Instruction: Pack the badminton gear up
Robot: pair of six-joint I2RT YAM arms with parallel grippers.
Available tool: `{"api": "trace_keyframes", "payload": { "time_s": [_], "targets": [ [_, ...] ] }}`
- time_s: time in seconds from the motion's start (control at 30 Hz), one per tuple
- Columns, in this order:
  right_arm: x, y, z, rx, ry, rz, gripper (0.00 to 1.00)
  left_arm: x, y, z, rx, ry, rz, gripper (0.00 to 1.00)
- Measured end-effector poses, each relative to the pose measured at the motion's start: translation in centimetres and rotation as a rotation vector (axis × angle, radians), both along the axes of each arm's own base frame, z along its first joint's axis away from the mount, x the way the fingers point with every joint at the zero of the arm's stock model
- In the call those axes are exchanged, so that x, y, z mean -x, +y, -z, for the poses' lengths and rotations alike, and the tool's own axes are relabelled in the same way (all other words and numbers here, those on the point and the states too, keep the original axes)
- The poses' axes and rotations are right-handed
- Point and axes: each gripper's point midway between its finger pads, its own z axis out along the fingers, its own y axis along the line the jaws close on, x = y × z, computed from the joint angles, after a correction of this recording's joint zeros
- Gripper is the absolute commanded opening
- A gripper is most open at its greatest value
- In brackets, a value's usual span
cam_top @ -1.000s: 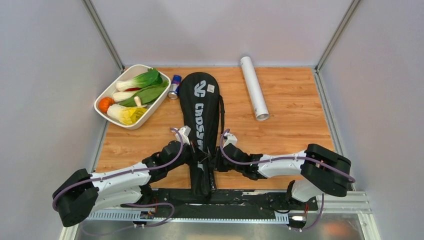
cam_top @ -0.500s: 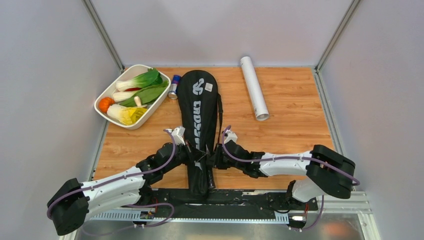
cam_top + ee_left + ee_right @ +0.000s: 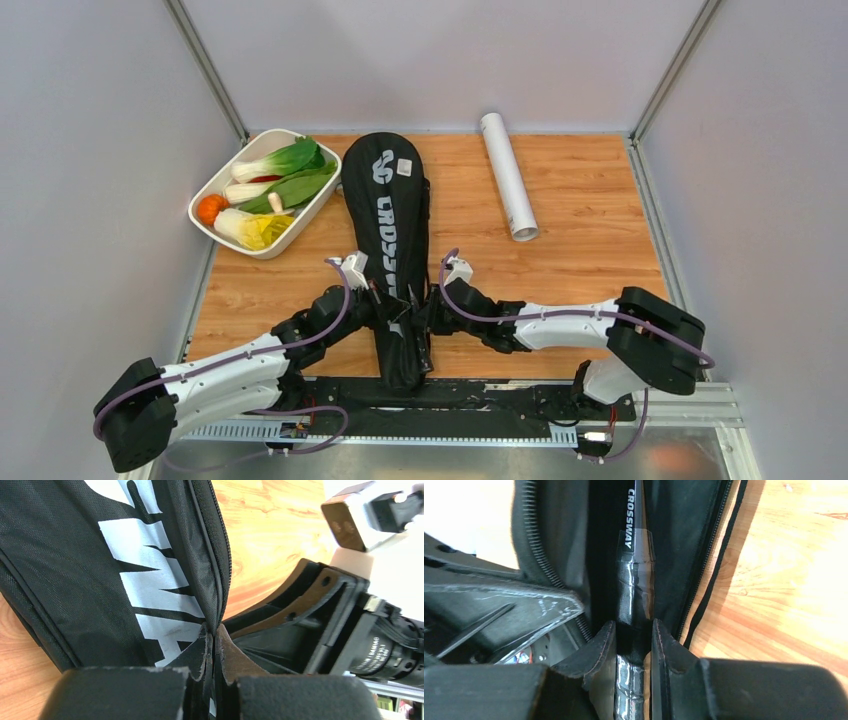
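The black "CROSSWAY" racket bag [image 3: 385,200] lies lengthwise mid-table, with its wide head at the far edge. My left gripper [image 3: 393,306] is shut on the bag's zipper edge [image 3: 212,595]; it also shows in the left wrist view [image 3: 212,636]. My right gripper [image 3: 428,312] is shut on a racket handle [image 3: 634,587], which is wrapped in shiny film and lies inside the open bag [image 3: 684,540]; it also shows in the right wrist view [image 3: 633,630]. The white tube [image 3: 508,175] lies at the far right. No shuttlecocks are in view. The racket heads are hidden in the bag.
A white tray [image 3: 228,180] of vegetables stands at the far left, close to the bag's head. The drink can is hidden. The grey walls close in on three sides. The right arm's body [image 3: 325,625] sits right next to my left gripper.
The bag's head has swung to the left and slid toward the far edge, and it now covers the drink can. Both grippers keep their hold at the bag's narrow part.
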Motion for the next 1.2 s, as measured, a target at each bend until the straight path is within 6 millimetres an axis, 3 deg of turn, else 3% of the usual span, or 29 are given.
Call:
{"api": "trace_keyframes", "payload": {
  "time_s": [0.27,0.43,0.6,0.67,0.9,1.07,1.2],
  "targets": [
    [-0.3,0.7,2.9,0.045,0.021,-0.003,0.07,0.0,0.1,0.2,0.025,0.003,-0.013,0.00],
    [-0.5,1.6,3.1,0.028,0.038,0.003,0.12,-0.4,0.4,0.4,0.026,-0.005,-0.034,0.01],
    [-0.7,1.6,3.0,0.024,0.036,0.010,0.14,-0.1,0.6,1.1,0.021,-0.004,-0.026,0.30],
    [-2.2,1.7,2.3,0.014,0.006,0.056,0.15,1.2,0.1,1.7,0.004,0.022,0.036,0.38],
    [-5.3,0.6,2.2,0.008,-0.027,0.180,0.16,2.5,0.4,1.4,-0.111,0.051,0.096,0.40],
    [-5.7,0.8,1.6,-0.023,-0.031,0.206,0.24,2.9,0.9,1.3,-0.218,0.068,0.106,0.42],
    [-5.8,1.1,1.4,-0.042,-0.029,0.213,0.25,3.7,0.8,2.6,-0.324,0.096,0.124,0.43]
  ]
}}
